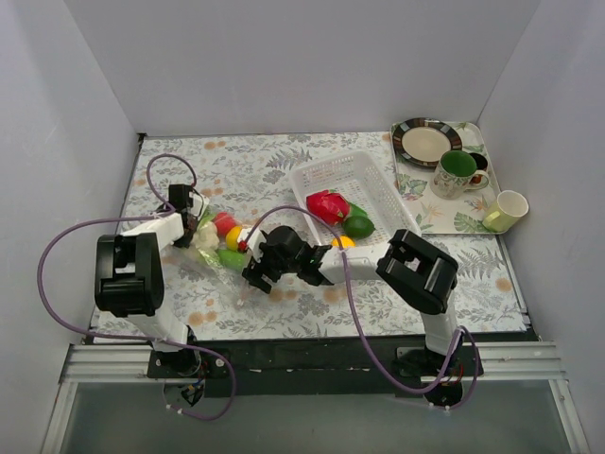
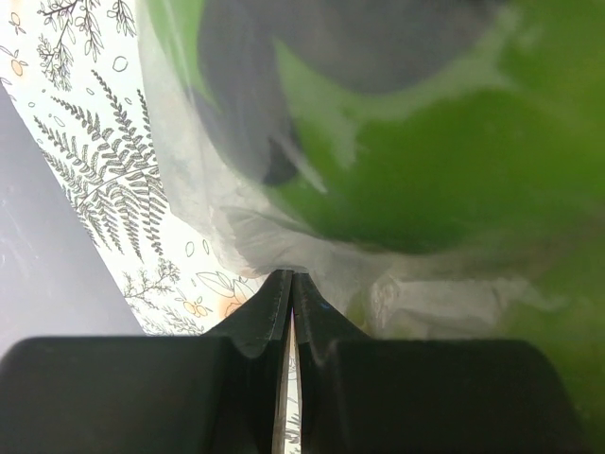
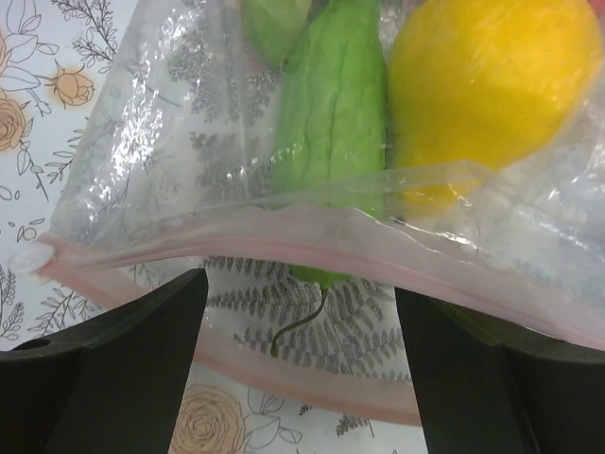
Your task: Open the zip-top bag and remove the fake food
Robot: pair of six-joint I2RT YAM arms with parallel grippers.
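Quick status from me. My left fingers (image 2: 291, 284) are clamped tight, tips pressed together, with a crumpled bit of the zip-top bag (image 3: 170, 142) pinched right at the tips. Apart from that, the left wrist cam only gets a blurry green blob through the plastic and a sliver of the flowery table (image 1: 255, 161).

My right fingers (image 1: 253, 276) are spread wide, one on either side of the bag's mouth, gripping nothing. I honestly can't tell if they brush the plastic.

The bag lies on the table between my two sets of fingers, zip end toward the right ones. The mouth is open. One half of the pink zip strip (image 3: 284, 248) is lifted and the other half lies on the table below it, with fern print showing in the gap.

Most of the fake food (image 1: 227, 236) is inside the bag. A yellow lemon (image 3: 492, 85) and a long green gourd (image 3: 331, 123) sit side by side just behind the opening, and the gourd's stem end reaches into the mouth. In the top view there's a red piece (image 1: 224, 222) and a whitish piece (image 1: 205, 235) deeper in, near the left fingers.

The white basket (image 1: 321, 170), just right of the bag, holds a big red one (image 1: 326, 203) and a green one (image 1: 357, 225), with an orange-yellow one (image 1: 342, 242) at its near corner. In the far right corner, a tray (image 1: 444, 222) carries a plate (image 1: 425, 142), a green mug (image 1: 457, 173) and a pale cup (image 1: 506, 210).
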